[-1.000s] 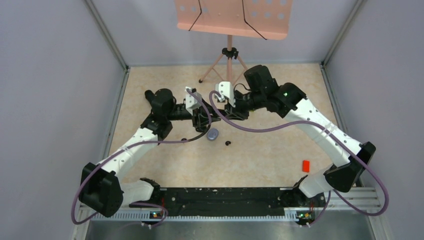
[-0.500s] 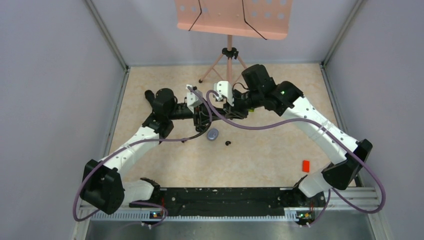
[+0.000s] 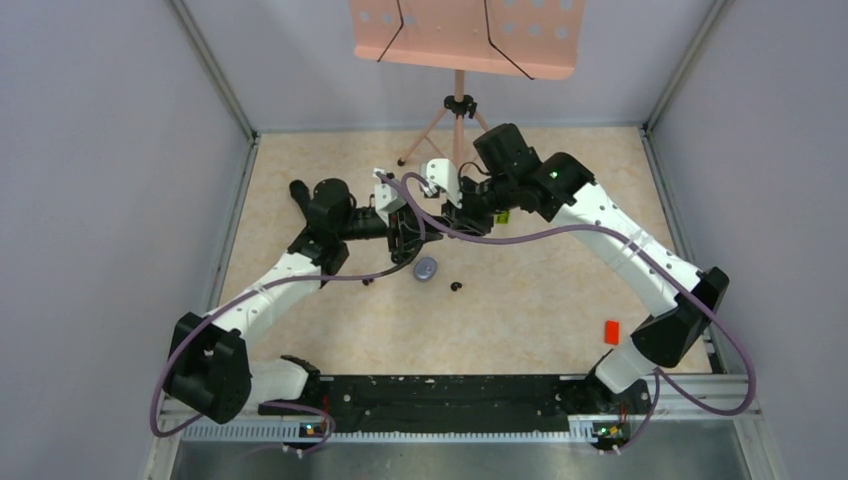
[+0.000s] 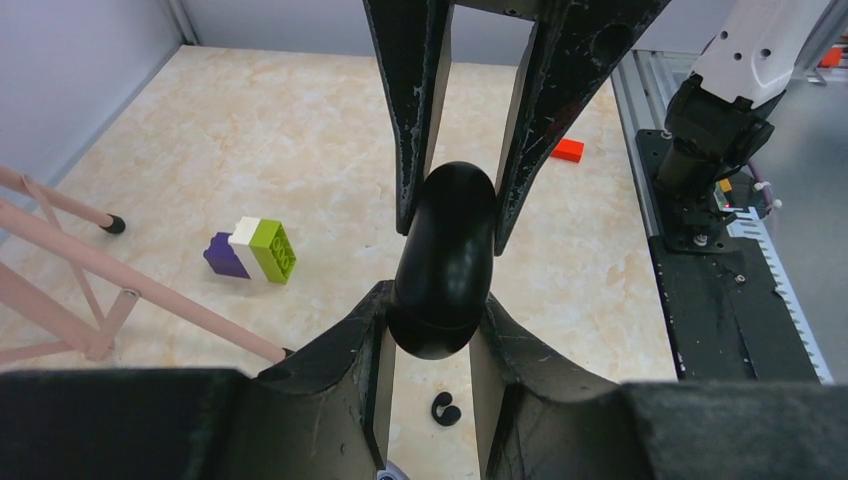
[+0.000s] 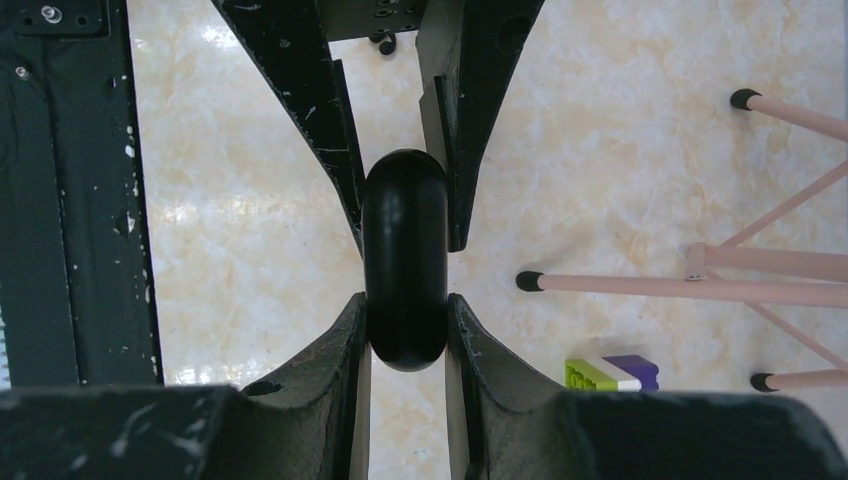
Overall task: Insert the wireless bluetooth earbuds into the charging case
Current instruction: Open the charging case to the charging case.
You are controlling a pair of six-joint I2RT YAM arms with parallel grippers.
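**Two grips on one slick case, and no free hand for the earbud**

The black charging case (image 4: pixel 445 265) hangs in mid-air, a smooth rounded capsule, and no open lid shows on it. The left gripper (image 4: pixel 432 322) is clamped on one end and the right gripper (image 4: pixel 455 210) on the other, their fingers meeting nose to nose. Neither one is free!

Down on the table (image 3: pixel 560 290) lies a black earbud (image 4: pixel 445 408), well apart from the case. Near it sits a grey oval pod (image 3: pixel 426 269); what that is, I cannot tell.

Here is where it could go wrong:

- **Slipping out:** that shell is glossy and curved, and each pair of pads bites only a narrow strip. Any uneven pull between the arms could squirt the case out and drop it.
- **Scattering the earbud:** a fall from there looks likely to land near the earbud and knock it away.
- **Letting go:** one gripper has to release to fetch the earbud. The case could then swing or tilt in the single remaining pinch.
- **Fumbling the pick:** the earbud is tiny beside those fingers, so a slightly off pinch could flick it away.
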